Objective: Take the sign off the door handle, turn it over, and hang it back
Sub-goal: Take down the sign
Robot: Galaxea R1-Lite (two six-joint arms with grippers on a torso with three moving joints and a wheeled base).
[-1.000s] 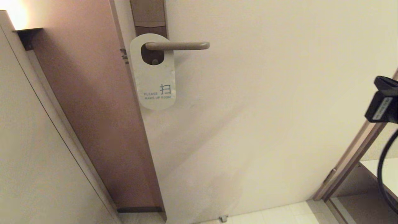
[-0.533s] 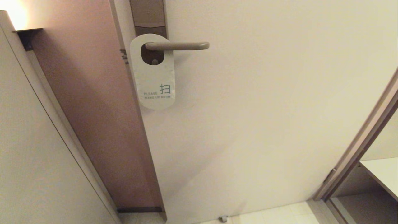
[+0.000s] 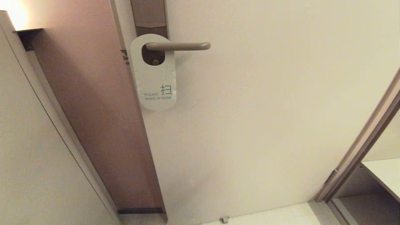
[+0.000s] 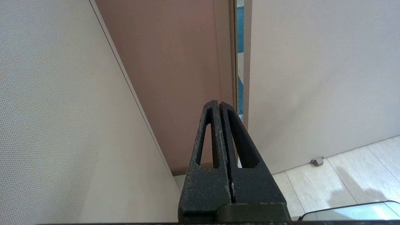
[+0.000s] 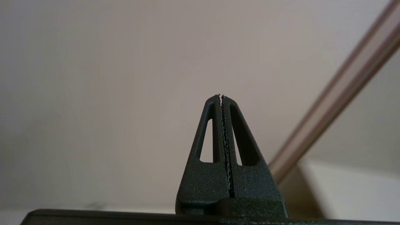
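Observation:
The sign (image 3: 155,81) hangs by its oval hole on the door handle (image 3: 179,46), white side out, with teal "PLEASE MAKE UP ROOM". The handle is a bronze-grey lever on a tall brown lock plate (image 3: 149,17). Neither gripper shows in the head view. My left gripper (image 4: 218,104) is shut and empty, low down, pointing at the door's edge near the floor. My right gripper (image 5: 221,97) is shut and empty, pointing at the plain door face. The sign and the handle are out of both wrist views.
The pale door (image 3: 265,109) stands ajar beside a brown door frame (image 3: 93,109); a gap (image 4: 240,62) shows at its edge. A door stop (image 3: 224,219) sits on the tiled floor. A second frame (image 3: 365,143) and a white shelf (image 3: 384,175) stand at the right.
The right arm's black wrist, seen at the right edge one second ago, has dropped out of the head view. The sign and the handle have not moved.

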